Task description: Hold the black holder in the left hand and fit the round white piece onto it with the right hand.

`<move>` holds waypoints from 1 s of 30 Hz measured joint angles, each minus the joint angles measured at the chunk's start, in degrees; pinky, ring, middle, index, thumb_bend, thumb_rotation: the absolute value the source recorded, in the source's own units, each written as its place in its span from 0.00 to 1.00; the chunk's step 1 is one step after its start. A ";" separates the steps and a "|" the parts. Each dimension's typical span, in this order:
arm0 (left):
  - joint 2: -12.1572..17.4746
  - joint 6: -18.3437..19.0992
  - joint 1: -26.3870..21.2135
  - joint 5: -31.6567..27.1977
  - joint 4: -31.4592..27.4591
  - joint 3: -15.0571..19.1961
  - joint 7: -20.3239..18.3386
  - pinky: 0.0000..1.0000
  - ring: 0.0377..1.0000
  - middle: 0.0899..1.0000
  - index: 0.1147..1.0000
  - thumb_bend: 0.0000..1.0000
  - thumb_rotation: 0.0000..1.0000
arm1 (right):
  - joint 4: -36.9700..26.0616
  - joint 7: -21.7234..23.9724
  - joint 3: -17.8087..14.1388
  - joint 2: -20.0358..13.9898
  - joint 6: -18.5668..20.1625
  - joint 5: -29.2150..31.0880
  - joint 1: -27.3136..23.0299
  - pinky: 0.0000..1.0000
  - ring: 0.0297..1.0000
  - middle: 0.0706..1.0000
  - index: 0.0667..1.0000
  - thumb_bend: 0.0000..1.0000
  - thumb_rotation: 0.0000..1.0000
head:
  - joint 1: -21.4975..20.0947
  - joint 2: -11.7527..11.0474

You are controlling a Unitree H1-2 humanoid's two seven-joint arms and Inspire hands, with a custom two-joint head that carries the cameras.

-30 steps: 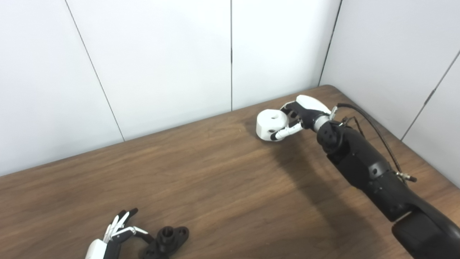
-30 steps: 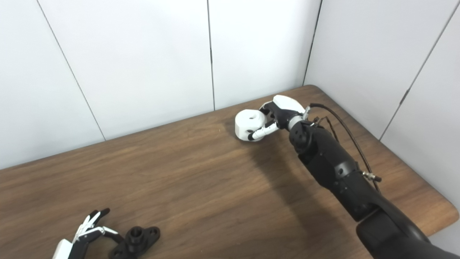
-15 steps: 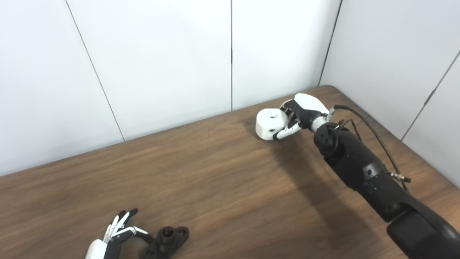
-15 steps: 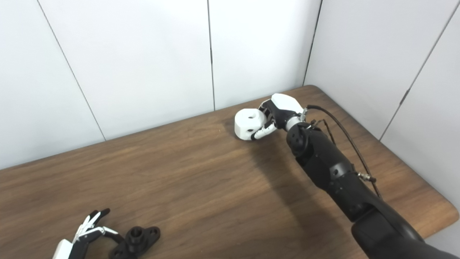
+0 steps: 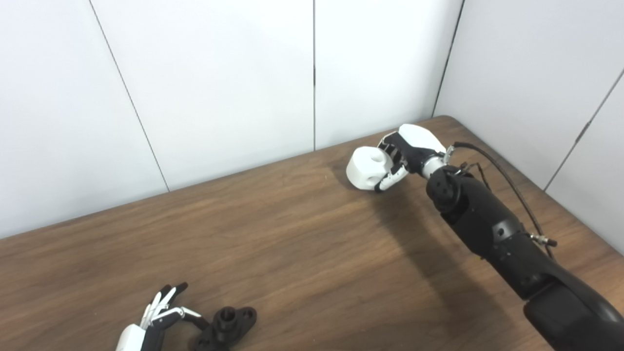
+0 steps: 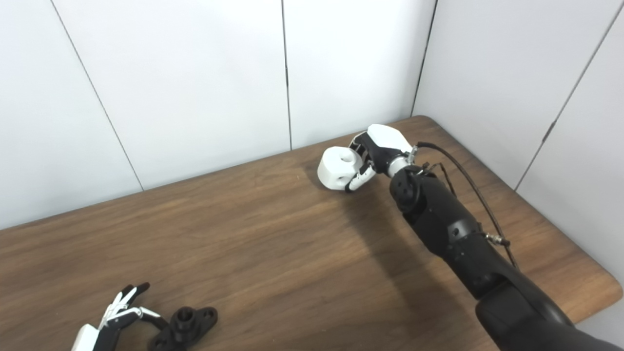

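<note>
Table (image 5: pixel 292 253): dark wood, visible grain, smooth satin sheen. Round white piece (image 5: pixel 366 167) between right hand (image 5: pixel 407 148) fingers: matt white plastic. Black holder (image 5: pixel 225 326) in left hand (image 5: pixel 156 319): matt black plastic. Hand shells: glossy white plastic. Wall panels (image 5: pixel 219 73): smooth matt white.

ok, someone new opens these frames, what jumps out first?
The right hand at the table's far right corner, shut on the round white piece, which looks tilted and partly lifted. Then the black holder at the near left edge, with the left hand holding it. The two parts sit at opposite ends of the table.
</note>
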 measured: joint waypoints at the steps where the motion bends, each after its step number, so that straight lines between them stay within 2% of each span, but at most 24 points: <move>1: 0.00 0.00 0.00 0.00 0.00 0.00 0.00 1.00 1.00 0.92 0.41 0.52 0.04 | 0.08 -0.01 -0.01 0.00 -0.12 0.05 -0.01 0.41 0.49 0.55 0.46 0.50 0.14 | 0.09 0.00; 4: -0.01 0.00 -0.01 -0.01 0.00 -0.01 0.00 1.00 1.00 0.92 0.41 0.52 0.04 | -0.12 0.06 -0.01 0.00 -0.19 0.06 0.02 0.40 0.47 0.54 0.45 0.50 0.14 | 0.18 0.09; 7: -0.04 0.04 -0.02 -0.01 0.00 -0.07 -0.01 1.00 1.00 0.92 0.41 0.52 0.04 | -0.86 0.62 0.01 0.01 -0.21 0.22 0.24 0.47 0.55 0.60 0.45 0.50 0.14 | 1.66 0.44; 8: -0.09 0.07 -0.03 -0.01 0.00 -0.12 -0.01 1.00 1.00 0.92 0.41 0.52 0.04 | -0.92 0.98 -0.01 -0.01 -0.21 0.39 0.24 0.51 0.60 0.64 0.45 0.50 0.14 | 2.28 0.61; 10: -0.28 0.15 -0.04 0.00 0.00 -0.13 -0.01 1.00 1.00 0.92 0.41 0.52 0.04 | -1.52 2.25 -0.01 -0.22 0.15 0.59 0.25 0.53 0.64 0.67 0.46 0.50 0.14 | 2.55 0.62; 13: -0.40 0.30 -0.10 0.50 0.00 -0.22 0.01 1.00 1.00 0.91 0.41 0.52 0.04 | -3.64 4.89 0.07 -0.36 1.46 0.66 0.43 0.44 0.53 0.59 0.46 0.50 0.14 | 3.34 0.79; 16: -0.65 0.54 -0.21 0.96 0.00 -0.32 0.13 1.00 1.00 0.91 0.41 0.52 0.04 | -6.40 7.62 0.23 -0.60 1.91 0.89 0.75 0.54 0.65 0.69 0.46 0.50 0.14 | 4.04 0.88; 17: -0.76 0.69 -0.32 1.28 0.00 -0.38 0.22 1.00 1.00 0.91 0.41 0.52 0.04 | -7.26 8.50 0.24 -0.76 1.90 0.99 0.74 0.60 0.71 0.73 0.46 0.49 0.14 | 4.30 0.88; 19: -1.09 1.09 -0.59 1.97 0.05 -0.50 0.29 1.00 1.00 0.91 0.41 0.52 0.04 | -8.66 10.23 0.25 -1.46 1.87 1.30 0.70 0.66 0.76 0.76 0.45 0.49 0.14 | 4.57 0.79; 23: -1.37 1.79 -1.41 3.15 0.66 -0.71 0.64 1.00 1.00 0.91 0.42 0.52 0.04 | -9.03 13.48 0.21 -2.65 1.67 2.28 -0.08 0.58 0.68 0.70 0.45 0.49 0.14 | 5.45 0.62; 28: -1.57 2.38 -2.02 4.96 1.13 -1.17 1.07 1.00 1.00 0.89 0.41 0.52 0.04 | -13.87 17.58 0.63 -3.50 1.89 2.47 -1.04 0.74 0.82 0.80 0.45 0.49 0.14 | 6.68 0.79; 30: -1.80 2.57 -2.48 5.19 1.57 -1.18 1.26 1.00 1.00 0.89 0.41 0.52 0.04 | -16.54 19.52 0.84 -3.71 2.53 2.45 -1.39 0.77 0.84 0.81 0.45 0.49 0.14 | 7.21 0.97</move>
